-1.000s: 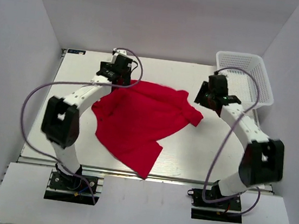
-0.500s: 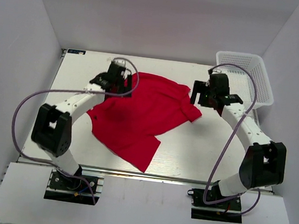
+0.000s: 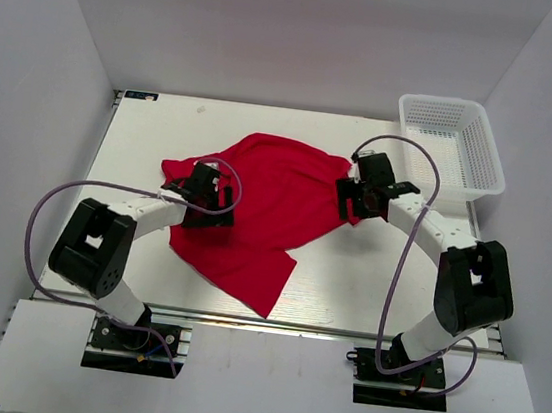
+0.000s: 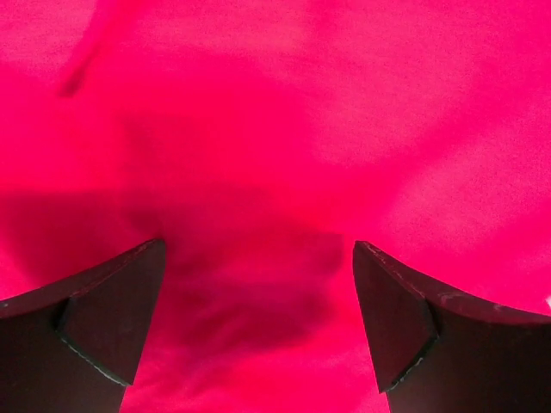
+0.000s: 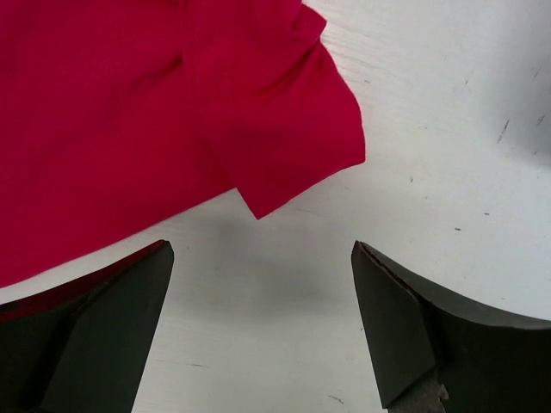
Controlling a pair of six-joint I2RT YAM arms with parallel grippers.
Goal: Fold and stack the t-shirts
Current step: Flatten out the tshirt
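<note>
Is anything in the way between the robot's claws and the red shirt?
No, nothing visible. The left gripper is open right over the red t-shirt, with only cloth under it. The right gripper is open over bare table, just beside a sleeve.

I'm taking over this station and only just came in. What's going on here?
Two robot arms are working on a red t-shirt, which lies spread out but rumpled on the table and is not yet folded. The left gripper is open, close over the shirt's left part. The right gripper is open over bare table beside one sleeve. Neither holds the cloth. A white mesh basket stands at the far right corner.
</note>
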